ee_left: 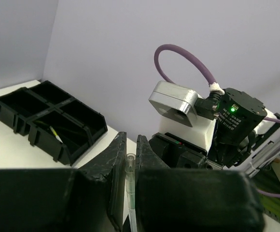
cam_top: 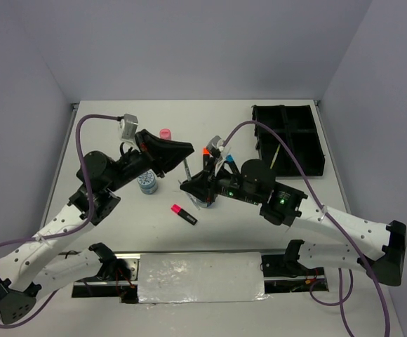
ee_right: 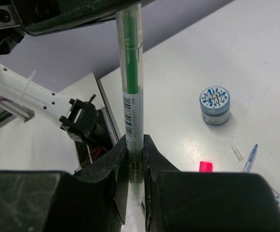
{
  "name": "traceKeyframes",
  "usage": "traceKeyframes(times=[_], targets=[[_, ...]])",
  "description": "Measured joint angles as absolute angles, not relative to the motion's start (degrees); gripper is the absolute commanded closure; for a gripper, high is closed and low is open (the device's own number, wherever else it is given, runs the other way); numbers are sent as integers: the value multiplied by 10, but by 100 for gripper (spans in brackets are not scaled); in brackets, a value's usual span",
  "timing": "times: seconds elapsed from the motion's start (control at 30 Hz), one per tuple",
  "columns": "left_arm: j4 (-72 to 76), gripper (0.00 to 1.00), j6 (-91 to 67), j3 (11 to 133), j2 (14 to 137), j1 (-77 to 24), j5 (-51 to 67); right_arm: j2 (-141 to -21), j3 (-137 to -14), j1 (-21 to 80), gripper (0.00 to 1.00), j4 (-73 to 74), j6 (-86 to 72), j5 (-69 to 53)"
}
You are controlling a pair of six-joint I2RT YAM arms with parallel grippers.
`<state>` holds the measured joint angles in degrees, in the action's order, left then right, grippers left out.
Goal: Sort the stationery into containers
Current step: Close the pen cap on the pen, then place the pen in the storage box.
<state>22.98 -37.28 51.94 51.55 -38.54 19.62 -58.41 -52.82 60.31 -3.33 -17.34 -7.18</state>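
Pen (ee_right: 132, 96) w/ green refill clamped at one end by right pincer (ee_right: 134, 147), other end by left pincer (ee_left: 130, 147).

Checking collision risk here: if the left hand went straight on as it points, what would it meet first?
Most likely the right arm's wrist camera, dead ahead in the left wrist view. The left hand and right hand grip one pen, so the gap looks short; depth is unclear.
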Motion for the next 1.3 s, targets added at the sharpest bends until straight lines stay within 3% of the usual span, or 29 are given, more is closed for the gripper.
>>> traceKeyframes(times=[0.57,0.7,0.77,0.8,0.87,0.9,1.03,1.17,1.3], targets=[[410,100,-396,441,497,-452,-6,-697,-786,541,100,225,-140,-205],[362,100,-390,462,495,-461,-36,-696,-780,536,100,226,-139,-207],[263,98,-378,512,500,-468,-65,-685,-740,529,100,180,-140,-204],[214,71,-368,538,505,-472,-77,-672,-704,523,100,137,-141,-204],[114,31,-353,593,527,-481,-100,-647,-639,512,100,77,-147,-197],[53,1,-348,632,548,-487,-123,-633,-607,505,100,59,-152,-182],[-116,1,-349,783,614,-491,-218,-602,-529,458,100,55,-161,-126],[-239,1,-359,929,657,-481,-328,-596,-500,322,100,110,-178,-102],[-277,0,-363,911,622,-474,-371,-659,-547,189,100,212,-174,-31]])
